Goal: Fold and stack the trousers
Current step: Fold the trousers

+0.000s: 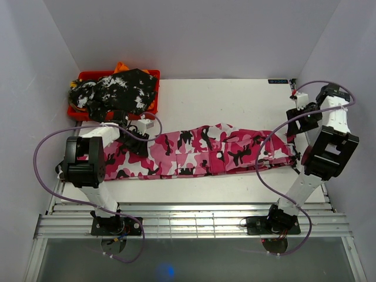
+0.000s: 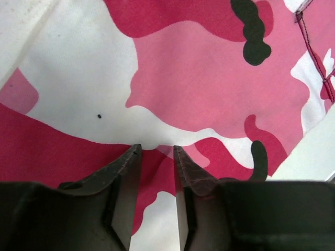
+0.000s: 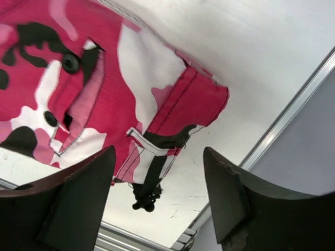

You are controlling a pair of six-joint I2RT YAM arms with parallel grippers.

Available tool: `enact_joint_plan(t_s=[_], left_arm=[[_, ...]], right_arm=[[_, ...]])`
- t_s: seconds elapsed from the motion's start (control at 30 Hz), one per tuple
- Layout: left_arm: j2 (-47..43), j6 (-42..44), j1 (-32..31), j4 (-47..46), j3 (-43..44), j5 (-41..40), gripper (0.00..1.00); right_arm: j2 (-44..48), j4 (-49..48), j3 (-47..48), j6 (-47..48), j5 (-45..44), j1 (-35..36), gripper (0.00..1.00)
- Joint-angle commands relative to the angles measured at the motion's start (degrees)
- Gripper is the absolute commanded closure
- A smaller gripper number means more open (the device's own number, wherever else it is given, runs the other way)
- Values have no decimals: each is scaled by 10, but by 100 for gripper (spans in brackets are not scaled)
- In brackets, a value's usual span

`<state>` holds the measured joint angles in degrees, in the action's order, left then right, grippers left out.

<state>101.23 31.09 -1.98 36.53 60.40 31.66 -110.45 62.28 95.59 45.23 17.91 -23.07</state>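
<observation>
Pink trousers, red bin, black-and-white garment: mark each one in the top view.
pink trousers [image 1: 211, 154], top view, middle of the legs
red bin [image 1: 97, 74], top view, back rim
black-and-white garment [image 1: 120, 91], top view, middle of the heap

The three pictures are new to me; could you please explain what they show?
A left robot arm and a right robot arm are bolted at the near edge of a white table. One picture looks down from above; the other two come from cameras on the wrists. Hot-pink, white and black camouflage cloth trousers lie stretched across the table; a black-and-white mottled garment sits in a red plastic bin far left. The right gripper is open near the waistband, holding nothing. The left gripper has its jaws narrowly apart on the cloth; whether it pinches is unclear.
</observation>
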Motion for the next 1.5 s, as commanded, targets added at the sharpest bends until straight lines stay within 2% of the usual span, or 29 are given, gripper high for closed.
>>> enact_joint_plan(t_s=[0.0, 0.03, 0.13, 0.17, 0.23, 0.33, 0.37, 0.4, 0.6, 0.67, 0.8, 0.93, 1.0, 1.03, 1.07, 1.1, 1.23, 1.47], left_arm=[[-17, 43, 15, 70, 8, -42, 56], [-39, 42, 15, 76, 41, -8, 54], [-53, 35, 2, 111, 111, 45, 46], [-49, 33, -7, 121, 162, 51, 43], [-35, 22, -44, 122, 210, 61, 40], [32, -25, -101, 115, 313, 69, 37], [82, -44, -115, 113, 375, 81, 37], [110, -79, -141, 112, 408, 89, 33], [324, -209, -225, 92, 646, 141, 30], [360, -240, -247, 80, 680, 150, 29], [404, -297, -265, 29, 680, 154, 29], [418, -329, -269, -9, 671, 226, 34], [394, -363, -269, -79, 626, 248, 35], [379, -377, -269, -151, 596, 259, 35], [347, -388, -269, -184, 540, 262, 34], [336, -410, -270, -209, 520, 266, 34], [332, -444, -272, -219, 513, 293, 34], [326, -459, -281, -241, 494, 273, 33]], right_arm=[[52, 74, 33, 19, 68, 42, 30], [55, 86, 19, 19, 83, 67, 37], [75, 71, -85, 28, 84, 106, 45], [81, 31, -151, 28, 78, 111, 46], [88, -7, -203, 29, 54, 120, 52], [80, -62, -282, 46, 16, 120, 57], [79, -81, -299, 52, 8, 120, 59], [81, -88, -325, 64, 2, 120, 60], [85, -124, -345, 79, -28, 120, 64], [81, -130, -345, 81, -38, 120, 64], [81, -144, -353, 93, -58, 120, 64], [81, -160, -375, 106, -92, 121, 65], [81, -171, -390, 115, -99, 121, 65], [81, -175, -393, 115, -103, 121, 66], [81, -180, -397, 115, -105, 121, 66], [80, -180, -397, 115, -106, 121, 66], [74, -183, -391, 109, -102, 121, 66], [75, -183, -389, 114, -102, 121, 67]])
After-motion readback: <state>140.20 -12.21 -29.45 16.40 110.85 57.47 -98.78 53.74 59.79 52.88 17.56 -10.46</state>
